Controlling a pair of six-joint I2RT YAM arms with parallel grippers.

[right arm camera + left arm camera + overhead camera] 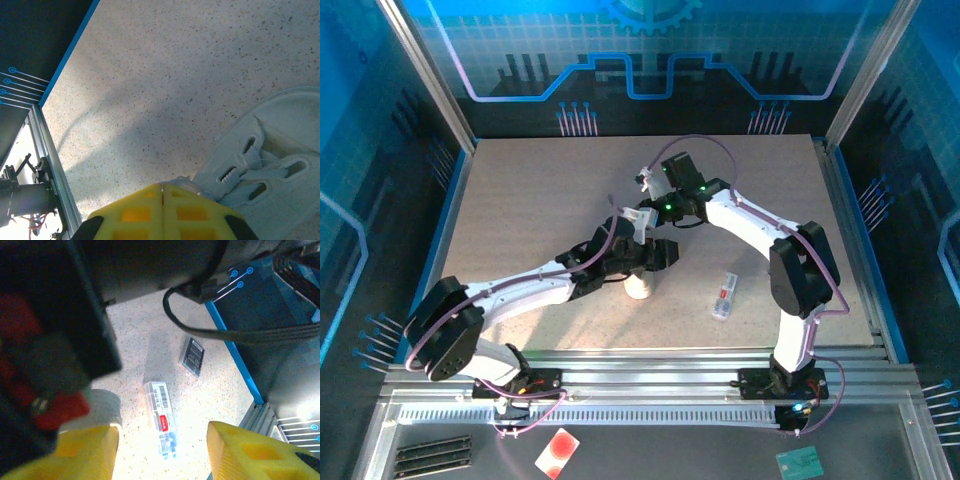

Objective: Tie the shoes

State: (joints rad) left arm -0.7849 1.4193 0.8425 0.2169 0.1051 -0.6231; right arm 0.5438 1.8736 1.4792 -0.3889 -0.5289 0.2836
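risk: laces (244,174) slipping loose, left gripper (160,450) jaws apart beside sneaker (285,125); right gripper (161,200) jaws together, hold on lace uncertain

White arms (525,290), black joints (800,265), lilac cables (692,138), yellow fingers (135,212)

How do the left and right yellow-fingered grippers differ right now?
The left gripper has its yellow fingers apart; the right gripper has them pressed together. The left looks down on a flat white packet with red marks; the right sits at the laces of the white sneaker. Both have yellow fingers.
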